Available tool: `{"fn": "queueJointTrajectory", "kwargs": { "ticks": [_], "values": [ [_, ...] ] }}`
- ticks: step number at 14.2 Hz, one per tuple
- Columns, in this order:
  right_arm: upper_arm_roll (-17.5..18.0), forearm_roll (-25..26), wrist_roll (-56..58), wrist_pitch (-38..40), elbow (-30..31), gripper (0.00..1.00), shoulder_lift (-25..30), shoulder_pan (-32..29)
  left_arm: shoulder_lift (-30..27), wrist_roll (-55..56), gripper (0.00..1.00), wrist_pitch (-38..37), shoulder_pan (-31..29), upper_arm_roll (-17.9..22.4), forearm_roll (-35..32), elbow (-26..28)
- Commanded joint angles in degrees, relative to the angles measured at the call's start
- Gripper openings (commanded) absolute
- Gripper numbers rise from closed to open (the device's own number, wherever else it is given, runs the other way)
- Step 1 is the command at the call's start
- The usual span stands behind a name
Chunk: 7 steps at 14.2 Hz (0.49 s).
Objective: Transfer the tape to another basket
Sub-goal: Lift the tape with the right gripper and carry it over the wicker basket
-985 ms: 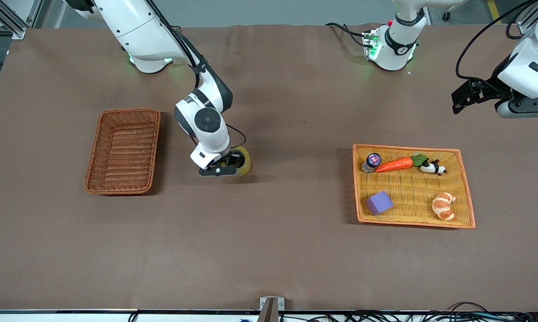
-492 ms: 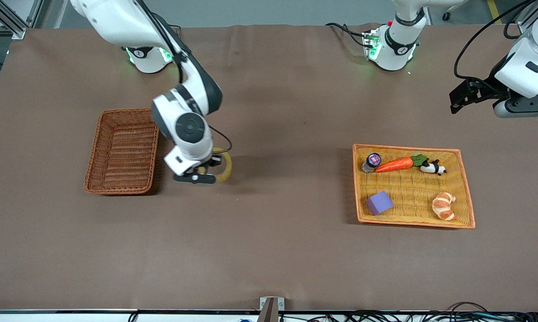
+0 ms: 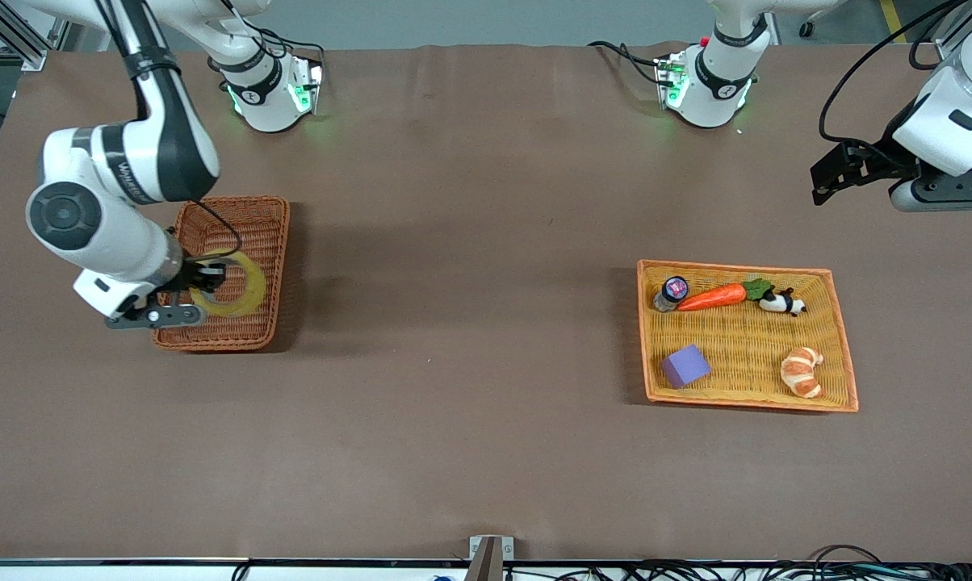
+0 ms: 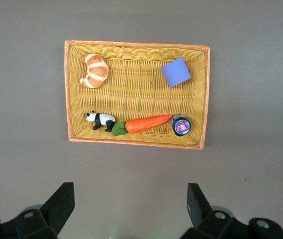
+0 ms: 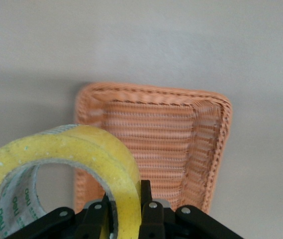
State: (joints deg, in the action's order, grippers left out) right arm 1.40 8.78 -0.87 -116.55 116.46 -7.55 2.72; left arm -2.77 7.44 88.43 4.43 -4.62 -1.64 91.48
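The right gripper [image 3: 211,278], jaws clamped on the tape [image 3: 232,284], holds it over the basket [image 3: 270,242]; only lowering and release remain. The left gripper [image 4: 130,204] waits, jaws open, above the counter [image 3: 470,403].

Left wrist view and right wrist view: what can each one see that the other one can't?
Only the left wrist view shows the yellow tray holding a croissant, purple block, panda toy, carrot and small jar, with the open left gripper above the table beside the tray.

Only the right wrist view shows the tape, pinched by the shut right gripper over the reddish-brown basket.

Both show the brown table.
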Motion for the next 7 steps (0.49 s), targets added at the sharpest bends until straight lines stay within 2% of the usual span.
{"fn": "queueJointTrajectory", "kwargs": {
  "ticks": [1, 3, 5, 7],
  "values": [
    [-4.7, 0.5, 6.0, -13.6, 16.8, 0.0, 7.1, 0.3, -0.6, -1.8, 1.0, -0.3, -0.6, -0.1, 1.4, -0.2],
    [-9.1, 0.6, 10.8, -25.1, 24.3, 0.01, 6.9, 0.2, -0.7, -1.9, 1.0, -0.5, -0.8, -0.1, 1.8, -0.2],
    [-12.9, 0.6, 15.2, -34.4, 27.8, 0.01, 5.4, 0.0, -0.7, -1.9, 1.0, -0.8, -0.7, -0.1, 2.4, -0.3],
    [-13.7, 0.6, 15.7, -40.6, 30.7, 0.01, 3.5, -0.1, -0.7, -1.9, 1.0, -0.7, -0.8, 0.0, 2.3, -0.7]
  ]
}}
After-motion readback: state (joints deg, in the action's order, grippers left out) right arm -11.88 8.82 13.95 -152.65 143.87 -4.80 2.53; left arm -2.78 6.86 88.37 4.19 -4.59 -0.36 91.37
